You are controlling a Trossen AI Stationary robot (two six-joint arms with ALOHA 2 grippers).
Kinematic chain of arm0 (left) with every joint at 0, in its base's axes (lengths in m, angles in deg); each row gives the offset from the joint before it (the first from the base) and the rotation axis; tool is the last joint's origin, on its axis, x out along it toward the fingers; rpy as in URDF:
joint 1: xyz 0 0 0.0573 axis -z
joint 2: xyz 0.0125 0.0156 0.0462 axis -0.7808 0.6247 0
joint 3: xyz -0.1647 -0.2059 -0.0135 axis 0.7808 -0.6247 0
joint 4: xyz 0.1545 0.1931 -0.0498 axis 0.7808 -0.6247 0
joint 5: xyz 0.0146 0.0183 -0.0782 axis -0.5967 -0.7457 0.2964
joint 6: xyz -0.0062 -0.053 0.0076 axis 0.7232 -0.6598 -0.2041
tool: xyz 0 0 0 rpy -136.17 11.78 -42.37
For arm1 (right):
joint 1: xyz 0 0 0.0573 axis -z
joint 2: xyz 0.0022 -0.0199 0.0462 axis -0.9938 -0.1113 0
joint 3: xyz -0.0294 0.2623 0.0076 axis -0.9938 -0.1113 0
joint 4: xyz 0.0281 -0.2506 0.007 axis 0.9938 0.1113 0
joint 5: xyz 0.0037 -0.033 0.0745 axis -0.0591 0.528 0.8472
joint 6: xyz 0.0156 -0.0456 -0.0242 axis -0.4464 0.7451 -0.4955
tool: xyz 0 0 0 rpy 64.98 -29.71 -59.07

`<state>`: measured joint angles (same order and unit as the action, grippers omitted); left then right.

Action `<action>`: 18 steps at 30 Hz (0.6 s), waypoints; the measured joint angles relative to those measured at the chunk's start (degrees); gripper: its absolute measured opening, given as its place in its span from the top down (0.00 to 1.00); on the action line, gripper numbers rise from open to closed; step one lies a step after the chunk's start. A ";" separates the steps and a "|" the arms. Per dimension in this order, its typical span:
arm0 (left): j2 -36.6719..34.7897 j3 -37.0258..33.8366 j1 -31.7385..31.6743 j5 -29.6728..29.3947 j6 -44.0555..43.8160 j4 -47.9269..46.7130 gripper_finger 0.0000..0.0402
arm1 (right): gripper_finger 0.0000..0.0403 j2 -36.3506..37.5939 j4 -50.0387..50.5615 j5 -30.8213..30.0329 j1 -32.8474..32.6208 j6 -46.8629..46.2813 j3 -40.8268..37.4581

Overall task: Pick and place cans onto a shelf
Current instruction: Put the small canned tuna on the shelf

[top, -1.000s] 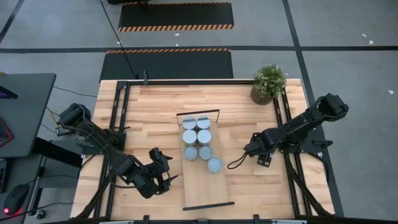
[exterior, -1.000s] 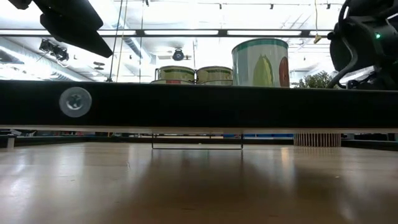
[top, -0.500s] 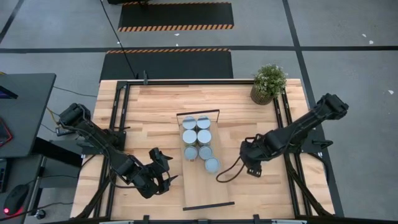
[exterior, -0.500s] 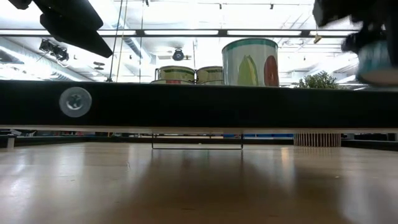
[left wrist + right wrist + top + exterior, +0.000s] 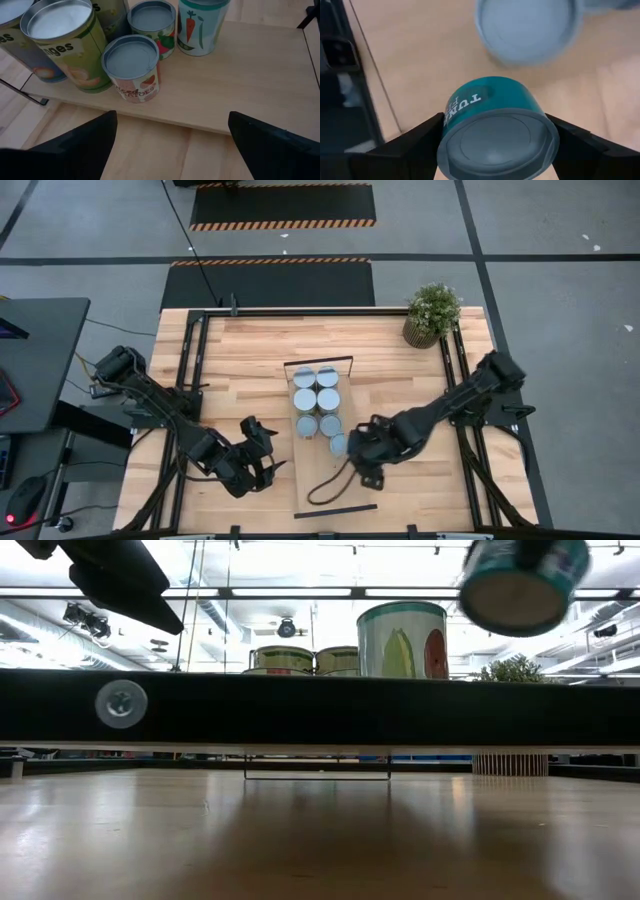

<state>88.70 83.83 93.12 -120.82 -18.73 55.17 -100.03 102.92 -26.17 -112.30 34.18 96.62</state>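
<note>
Butcher-block tabletop (image 5: 250,350) fills my high view, with the shelf (image 5: 330,475) lying lengthwise at its middle. My right gripper (image 5: 496,150) is clamped on a teal tuna can (image 5: 496,137), carried roughly upright over the shelf's bare near half. From it, the standing cans (image 5: 317,400) cluster at about eleven o'clock, just beside. My left gripper (image 5: 172,145) waits wide open at the shelf's nine o'clock edge.
</note>
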 joint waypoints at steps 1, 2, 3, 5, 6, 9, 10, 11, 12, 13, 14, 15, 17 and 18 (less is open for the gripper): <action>0.00 0.00 0.00 0.00 0.02 -0.01 0.04 | 0.22 -1.41 -0.11 1.10 0.43 -0.27 1.47; 0.00 0.00 0.00 0.00 0.11 0.00 0.04 | 0.22 -2.79 0.05 2.48 0.93 -0.62 2.87; 0.00 0.00 0.00 0.00 0.26 -0.01 0.04 | 0.22 -4.13 0.04 3.51 1.31 -0.94 4.16; 0.00 0.00 0.00 0.00 0.53 -0.01 0.04 | 0.22 -6.54 0.07 4.73 1.76 -1.49 6.21; 0.00 0.00 0.00 0.00 0.53 -0.01 0.04 | 0.22 -7.65 0.11 5.11 1.81 -1.84 7.12; 0.00 0.00 0.02 0.00 0.44 0.00 0.04 | 0.22 -10.74 0.02 7.48 1.79 -3.27 9.23; 0.00 0.00 0.02 0.00 0.38 -0.01 0.04 | 0.22 -11.69 0.08 8.23 1.79 -3.62 9.79; 0.00 0.00 0.02 0.00 0.37 -0.03 0.04 | 0.22 -12.50 0.04 8.83 1.79 -4.26 10.18; 0.00 0.00 0.02 0.00 0.36 -0.01 0.04 | 0.22 -13.12 -0.03 9.19 1.78 -4.91 10.32; 0.00 0.00 0.02 0.00 0.36 -0.03 0.04 | 0.22 -13.67 -0.17 9.41 1.77 -5.64 10.32; 0.00 0.00 0.02 0.00 0.38 -0.05 0.04 | 0.22 -14.15 -0.44 9.55 1.76 -6.29 10.32; 0.00 0.00 0.02 0.00 0.42 -0.05 0.04 | 0.22 -14.58 -0.54 9.57 1.74 -6.96 10.34; 0.00 0.00 0.02 0.00 0.45 -0.07 0.04 | 0.22 -15.43 -0.59 9.77 1.59 -7.58 10.34; 0.00 0.00 0.02 0.00 0.55 -0.11 0.04 | 0.22 -15.63 -0.98 10.13 1.56 -7.84 10.34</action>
<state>88.70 83.83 93.14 -120.82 -18.18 55.05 -115.65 101.94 -16.04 -110.74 26.33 106.96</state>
